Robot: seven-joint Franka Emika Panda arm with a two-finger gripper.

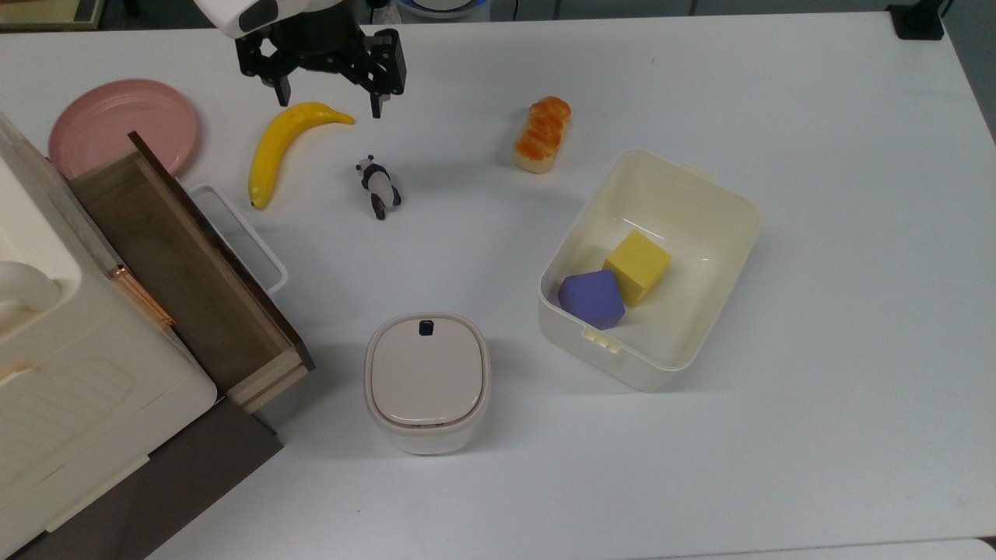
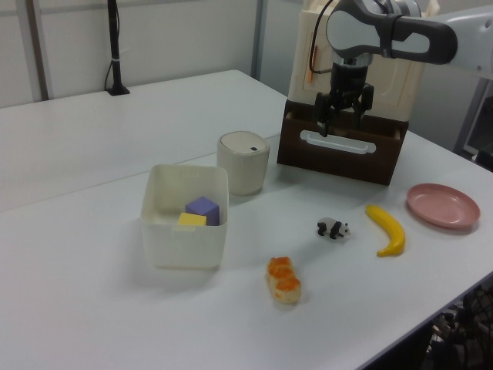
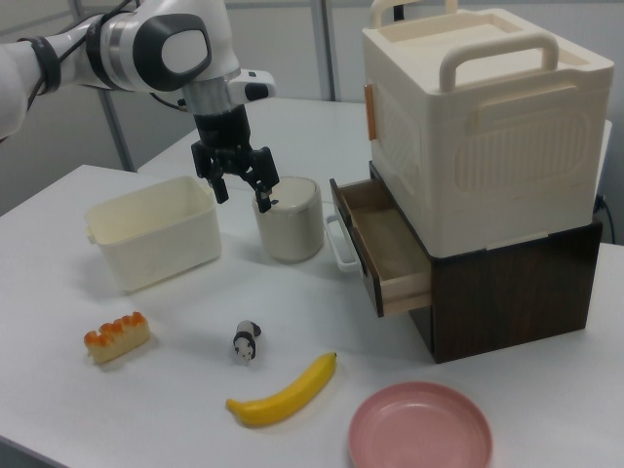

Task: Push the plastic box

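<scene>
The plastic box (image 1: 704,233) is a cream-white open tub on the table at the top view's right, holding a yellow cube (image 1: 638,267) and a purple block (image 1: 592,299). It also shows in the left view (image 2: 185,243) and in the right view (image 3: 161,249). My gripper (image 1: 330,103) hangs open and empty above the table near the far edge, over the tip of the banana, well off to the top view's left of the box. It also appears in the left view (image 2: 337,122) and in the right view (image 3: 243,197).
A toy panda (image 1: 378,187) and a bread piece (image 1: 543,134) lie between gripper and box. A lidded white bin (image 1: 426,381) stands at the front. A cabinet with an open wooden drawer (image 1: 183,272) and a pink plate (image 1: 109,124) sit at the top view's left.
</scene>
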